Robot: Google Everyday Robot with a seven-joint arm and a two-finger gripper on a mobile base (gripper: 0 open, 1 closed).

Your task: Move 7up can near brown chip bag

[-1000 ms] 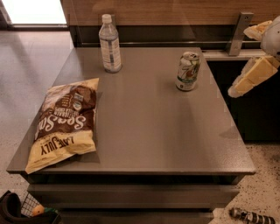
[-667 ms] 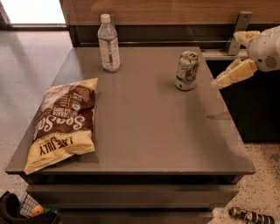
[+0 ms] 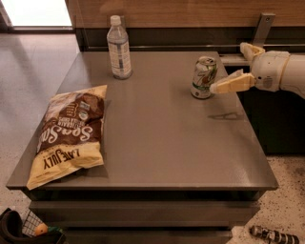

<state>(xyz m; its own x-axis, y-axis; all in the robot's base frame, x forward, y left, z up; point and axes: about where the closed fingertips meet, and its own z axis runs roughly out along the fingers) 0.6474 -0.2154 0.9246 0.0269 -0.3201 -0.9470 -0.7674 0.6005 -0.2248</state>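
I am looking at a low grey table that is filling most of the frame. The 7up can is standing upright in the upper right part of the tabletop, close to the right edge, with its silver top showing and its green-and-white side facing me. The brown chip bag is lying flat along the left side of the table, its pale yellow end lying close to the front edge. It is sitting well apart from the can, with a wide stretch of bare tabletop lying between them. A clear plastic water bottle with a white cap is standing upright near the back edge, in the upper left of the frame.

The gripper is hanging at the right edge of the frame on a white arm, hovering above the table at about the can's height. Its jaws are spreading wide and gripping nothing. One beige finger is pointing left with its tip just beside the can's right side, though I cannot tell whether it is touching. The other is sticking up farther back and to the right, clear of the can. The lower finger is casting a faint shadow on the tabletop beneath it.

A wooden wall panel is running across the top of the frame behind the table. A small dark striped object is lying on the speckled floor at the lower right.
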